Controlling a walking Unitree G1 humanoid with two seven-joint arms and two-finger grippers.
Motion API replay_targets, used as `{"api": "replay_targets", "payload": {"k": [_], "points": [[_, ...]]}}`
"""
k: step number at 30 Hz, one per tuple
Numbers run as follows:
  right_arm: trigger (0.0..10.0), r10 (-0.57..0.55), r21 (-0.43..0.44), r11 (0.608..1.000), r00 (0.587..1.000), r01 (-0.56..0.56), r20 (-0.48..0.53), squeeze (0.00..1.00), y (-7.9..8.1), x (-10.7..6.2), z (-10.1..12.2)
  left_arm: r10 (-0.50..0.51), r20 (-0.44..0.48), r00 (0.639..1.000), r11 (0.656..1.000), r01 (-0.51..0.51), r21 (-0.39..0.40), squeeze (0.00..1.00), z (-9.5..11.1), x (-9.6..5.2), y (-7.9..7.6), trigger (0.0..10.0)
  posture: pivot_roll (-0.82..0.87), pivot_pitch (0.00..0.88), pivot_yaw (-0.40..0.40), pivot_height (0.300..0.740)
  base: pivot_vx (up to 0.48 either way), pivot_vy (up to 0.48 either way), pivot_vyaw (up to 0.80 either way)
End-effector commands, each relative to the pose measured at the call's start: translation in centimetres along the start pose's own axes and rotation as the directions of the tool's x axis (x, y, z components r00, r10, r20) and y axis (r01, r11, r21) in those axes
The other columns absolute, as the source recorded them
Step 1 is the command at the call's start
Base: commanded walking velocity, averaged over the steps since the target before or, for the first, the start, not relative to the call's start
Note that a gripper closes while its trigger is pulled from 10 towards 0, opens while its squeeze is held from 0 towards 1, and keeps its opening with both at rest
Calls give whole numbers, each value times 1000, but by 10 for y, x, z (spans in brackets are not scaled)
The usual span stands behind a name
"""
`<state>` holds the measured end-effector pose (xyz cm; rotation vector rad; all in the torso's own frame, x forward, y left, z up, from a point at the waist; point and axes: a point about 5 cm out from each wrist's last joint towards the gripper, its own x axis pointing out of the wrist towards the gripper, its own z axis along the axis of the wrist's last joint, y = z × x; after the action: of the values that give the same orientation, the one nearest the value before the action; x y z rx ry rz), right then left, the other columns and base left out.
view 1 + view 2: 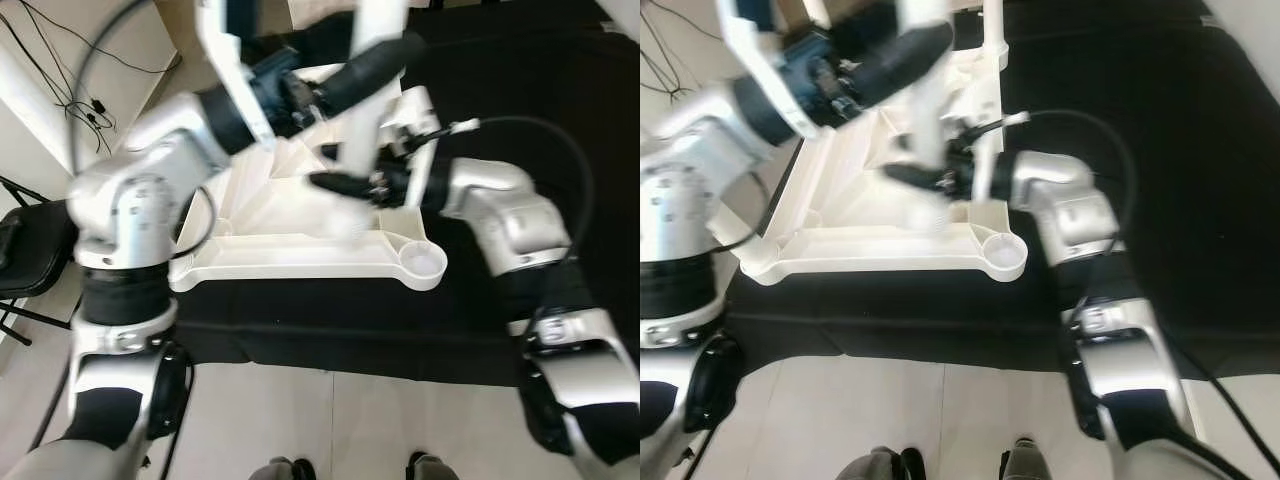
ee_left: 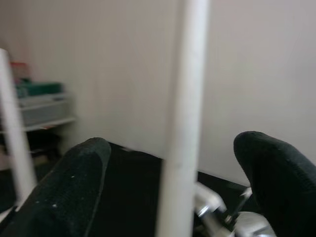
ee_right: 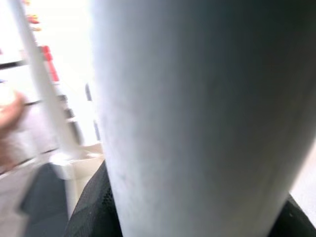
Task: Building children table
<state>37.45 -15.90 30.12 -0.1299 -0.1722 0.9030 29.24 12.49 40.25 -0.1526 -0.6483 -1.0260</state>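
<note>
The white plastic table top [image 1: 300, 215] lies upside down on a work table covered with black cloth, with a round leg socket [image 1: 422, 262] at its near corner. A white table leg [image 1: 365, 100] stands upright over the near right part of the top, and both grippers are at it. I judge that the step in hand is to fit this leg into its socket.

The left gripper [image 1: 385, 62] reaches across to the leg high up. In the left wrist view its 2 black fingers [image 2: 74, 187] stand wide, 1 on each side of the leg [image 2: 183, 118], and I cannot see that they touch it. The right gripper [image 1: 340, 183] is low at the leg. Its wrist view has the leg [image 3: 197, 118] very close, with black finger material under it, so it seems closed around the leg, but the blur leaves this unsure.

The next move calls for holding the leg straight and pressing it down until it seats.

The eye views show the whole top and both arms. The left wrist view shows also another white leg [image 2: 14, 128] and some shelves [image 2: 42, 106] behind.
</note>
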Motion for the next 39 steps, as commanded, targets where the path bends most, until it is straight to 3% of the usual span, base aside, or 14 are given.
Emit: {"api": "replay_targets", "payload": {"k": [1,6,10,11,12,13,15,16,17,19,20,27,31,39], "points": [[0,-17,-28,999,999,18,45,0,0,6,10,33,32,999,998,-35,46,1000,12,-6,5,10000,-79,163,132,740,0,0,0],[0,-297,8,954,946,299,128,0,-30,-18,17,174,62,983,981,-178,78,1000,23,-35,8,10000,-76,154,131,740,0,0,0],[0,-296,35,955,939,295,174,0,-32,-25,21,191,34,981,980,-193,50,1000,14,-44,2,10000,-66,159,137,740,0,0,0],[0,-165,13,986,964,166,209,0,-20,-30,23,189,-64,980,982,-189,-3,1000,-10,-59,-12,10000,-59,166,143,740,0,0,0],[0,-165,13,986,964,166,209,0,-20,-30,23,189,-64,980,982,-189,-3,1000,-10,-59,-12,10000,-59,166,143,740,0,0,0],[10000,-89,-14,995,973,94,213,0,-13,-32,23,181,-121,976,982,-186,-30,1000,-23,-66,-20,10000,-59,166,143,740,0,0,0],[10000,44,-64,997,981,-33,189,0,0,-36,20,163,-212,964,983,-176,-45,1000,-44,-77,-33,10000,-56,181,150,740,0,0,0],[10000,196,-103,977,973,-184,122,0,15,-41,11,121,-337,934,985,-156,-78,0,-73,-94,-54,10000,-55,197,151,740,0,0,0],[10000,288,-114,954,955,-278,74,0,24,-44,4,86,-407,910,984,-141,-107,0,-89,-105,-68,10000,-55,197,151,740,0,0,0],[10000,288,-114,954,955,-278,74,0,24,-44,4,86,-407,910,984,-141,-107,0,-89,-105,-68,10000,-55,197,151,740,0,0,0],[10000,423,-92,902,906,-422,-11,0,39,-47,-9,72,-493,867,973,-169,-155,0,-116,-123,-96,10000,-45,216,146,740,0,0,0],[10000,531,-49,844,845,-535,-68,0,49,-40,-25,231,-532,815,934,-339,-115,0,-126,-134,-106,10000,-35,235,142,740,0,0,0],[10000,476,-42,876,875,-481,-83,0,48,-32,-37,268,-608,747,920,-386,-69,0,-134,-153,-118,10000,-19,262,139,740,0,0,0],[10000,354,-32,934,934,-356,-41,0,32,-30,-32,329,-611,720,885,-460,-65,0,-134,-165,-133,10000,-12,291,140,740,0,-342,0]]}}
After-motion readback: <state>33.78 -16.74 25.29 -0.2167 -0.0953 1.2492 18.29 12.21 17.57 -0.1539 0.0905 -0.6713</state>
